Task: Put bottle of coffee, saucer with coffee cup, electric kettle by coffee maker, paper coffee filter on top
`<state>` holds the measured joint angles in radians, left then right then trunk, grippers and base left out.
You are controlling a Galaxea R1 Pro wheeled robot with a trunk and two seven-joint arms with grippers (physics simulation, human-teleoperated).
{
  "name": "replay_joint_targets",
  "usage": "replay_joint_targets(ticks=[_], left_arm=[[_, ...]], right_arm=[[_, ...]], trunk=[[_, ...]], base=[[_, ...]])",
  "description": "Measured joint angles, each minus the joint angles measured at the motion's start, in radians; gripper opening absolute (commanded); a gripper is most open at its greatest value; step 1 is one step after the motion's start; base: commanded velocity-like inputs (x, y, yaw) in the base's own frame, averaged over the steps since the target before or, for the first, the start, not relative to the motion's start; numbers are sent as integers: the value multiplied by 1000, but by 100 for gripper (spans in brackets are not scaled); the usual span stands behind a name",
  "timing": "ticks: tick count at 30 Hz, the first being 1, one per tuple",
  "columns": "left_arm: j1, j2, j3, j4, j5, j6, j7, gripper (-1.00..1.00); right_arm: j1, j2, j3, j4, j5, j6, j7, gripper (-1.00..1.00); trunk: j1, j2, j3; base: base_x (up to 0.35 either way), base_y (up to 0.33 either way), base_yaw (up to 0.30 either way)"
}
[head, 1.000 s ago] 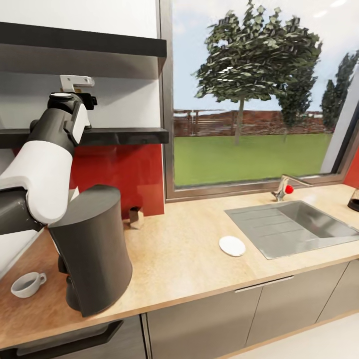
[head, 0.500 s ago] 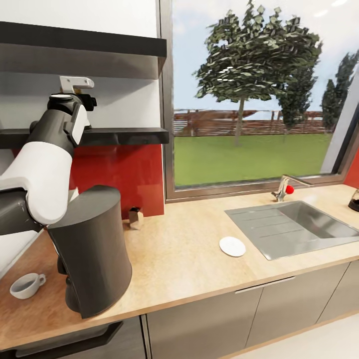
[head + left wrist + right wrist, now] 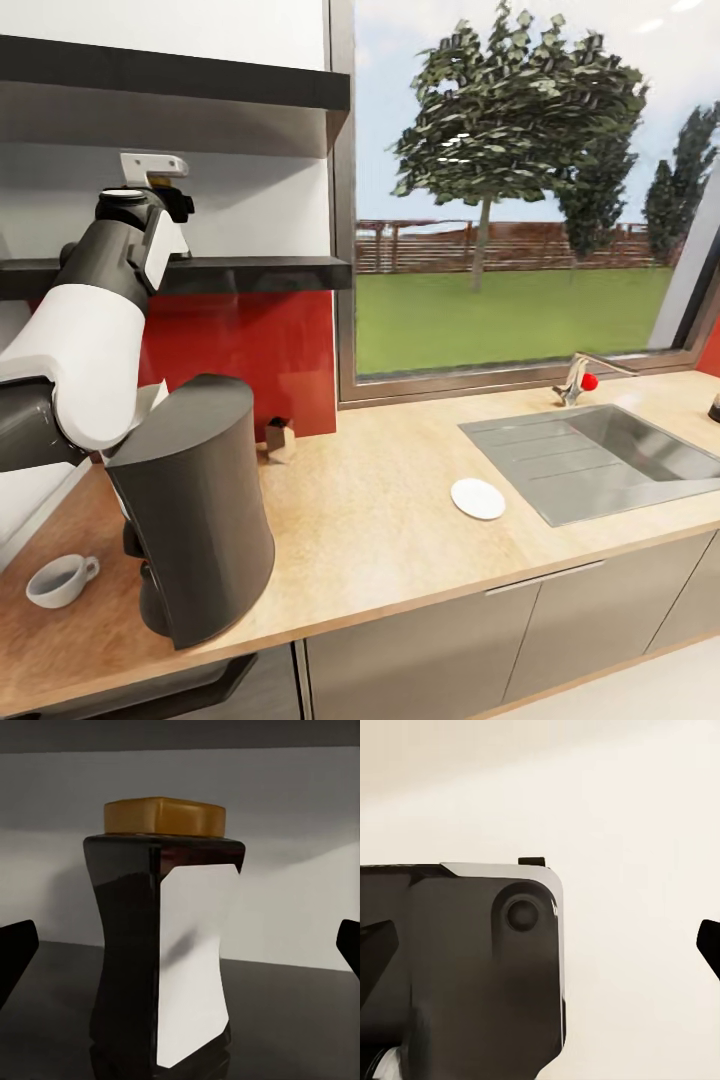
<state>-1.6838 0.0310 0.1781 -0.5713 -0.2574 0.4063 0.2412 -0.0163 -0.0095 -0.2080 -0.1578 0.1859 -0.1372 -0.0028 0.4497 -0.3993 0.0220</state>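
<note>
The bottle of coffee (image 3: pixel 165 945), dark with an amber lid and a white label, stands upright on the dark kitchen shelf (image 3: pixel 250 272). My left gripper (image 3: pixel 180 952) is open, one fingertip either side of the bottle and apart from it. My left arm (image 3: pixel 110 290) is raised to that shelf. On the countertop (image 3: pixel 380 540) stand the dark coffee maker (image 3: pixel 195 500), a white coffee cup (image 3: pixel 58 580) to its left, and a white saucer (image 3: pixel 478 498) near the sink. The kettle (image 3: pixel 714 408) just shows at the right edge. My right gripper (image 3: pixel 540 945) is open with nothing between its fingers.
A steel sink (image 3: pixel 600 455) with a red-knobbed faucet (image 3: pixel 582 378) lies under the window at the right. A small brown box-like item (image 3: pixel 280 437) sits by the red backsplash. A second shelf (image 3: pixel 200 95) runs above. Grey cabinets (image 3: pixel 430 640) lie below the counter.
The whole head view has shifted a little, so the camera has moved; the kettle is now nearly off the right edge. My left arm holds its place at the shelf.
</note>
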Motion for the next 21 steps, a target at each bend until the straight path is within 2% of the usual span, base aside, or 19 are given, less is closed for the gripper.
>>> replay_joint_targets(ticks=[21], left_arm=[[2,1,0,-1,1,-1,-2,100]], right_arm=[[0,0,0,0,0,0,0,100]], trunk=[[0,0,0]], base=[[30,18,0]])
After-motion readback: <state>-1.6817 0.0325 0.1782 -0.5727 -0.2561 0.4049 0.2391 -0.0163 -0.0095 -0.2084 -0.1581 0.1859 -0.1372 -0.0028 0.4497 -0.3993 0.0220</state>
